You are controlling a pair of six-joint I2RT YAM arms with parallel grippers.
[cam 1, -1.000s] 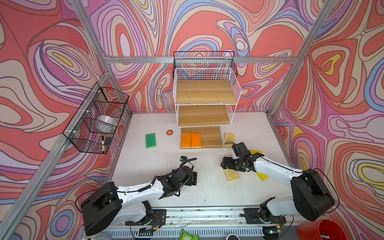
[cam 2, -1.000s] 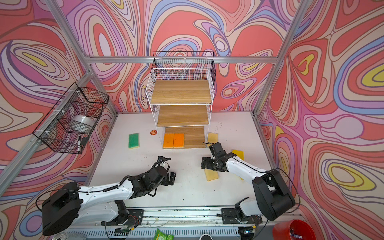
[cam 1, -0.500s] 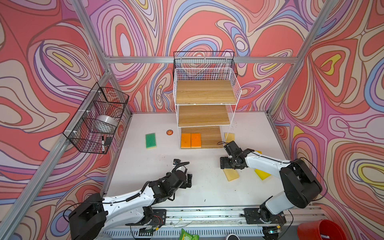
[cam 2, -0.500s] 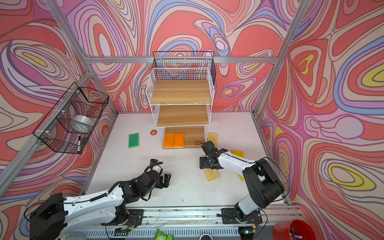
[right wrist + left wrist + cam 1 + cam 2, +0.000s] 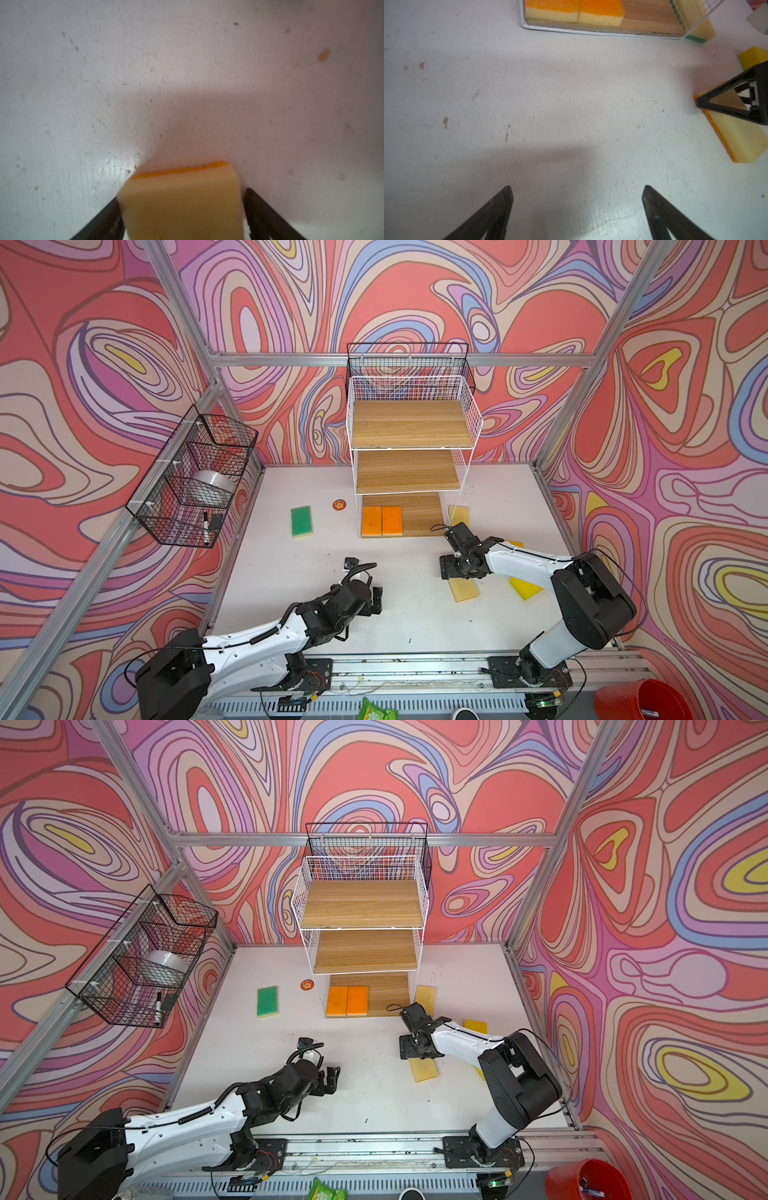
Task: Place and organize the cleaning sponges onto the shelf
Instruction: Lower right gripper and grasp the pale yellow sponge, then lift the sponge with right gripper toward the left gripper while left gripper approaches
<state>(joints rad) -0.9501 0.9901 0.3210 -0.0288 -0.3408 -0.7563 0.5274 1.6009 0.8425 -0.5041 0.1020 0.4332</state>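
Eased back, left gripper (image 5: pixel 576 191) gapes wide and empty while right gripper (image 5: pixel 181 195) straddles the upturned orange sponge (image 5: pixel 464 591), grip unclear; a shallow bite on soft foam could slip.

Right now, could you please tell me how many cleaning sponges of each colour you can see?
Orange sponges: 3, one pale side up at the right pincer
Green sponges: 2, one pale side up beside the shelf
Bright yellow sponges: 2
Total: 7
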